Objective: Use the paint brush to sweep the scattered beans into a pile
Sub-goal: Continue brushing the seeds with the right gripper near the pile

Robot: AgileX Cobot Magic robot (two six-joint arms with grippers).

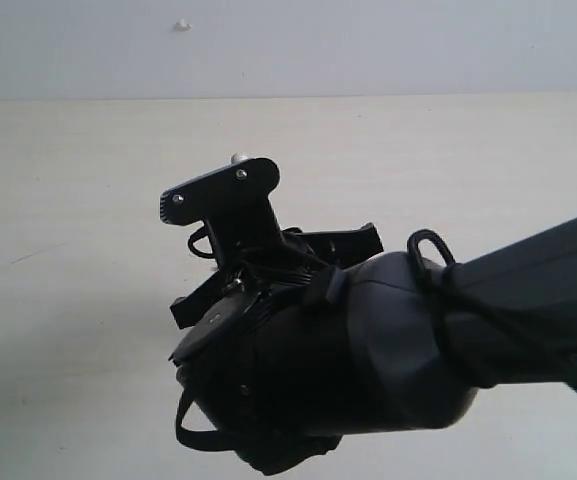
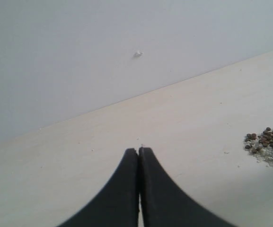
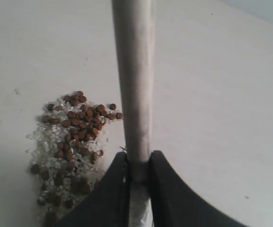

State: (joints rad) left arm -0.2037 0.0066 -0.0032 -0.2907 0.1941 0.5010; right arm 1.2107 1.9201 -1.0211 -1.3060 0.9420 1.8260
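Lying as 1 elongated pile on the table, short of its far edge, the beans are found just beside the paint brush, long axis roughly parallel to its handle. The handle is clamped in the right gripper, on the nearer arm; bristles are not seen. The left gripper is closed, empty, well apart.

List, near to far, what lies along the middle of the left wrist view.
left gripper, its jaws shut → table → wall, which bears a small white peg
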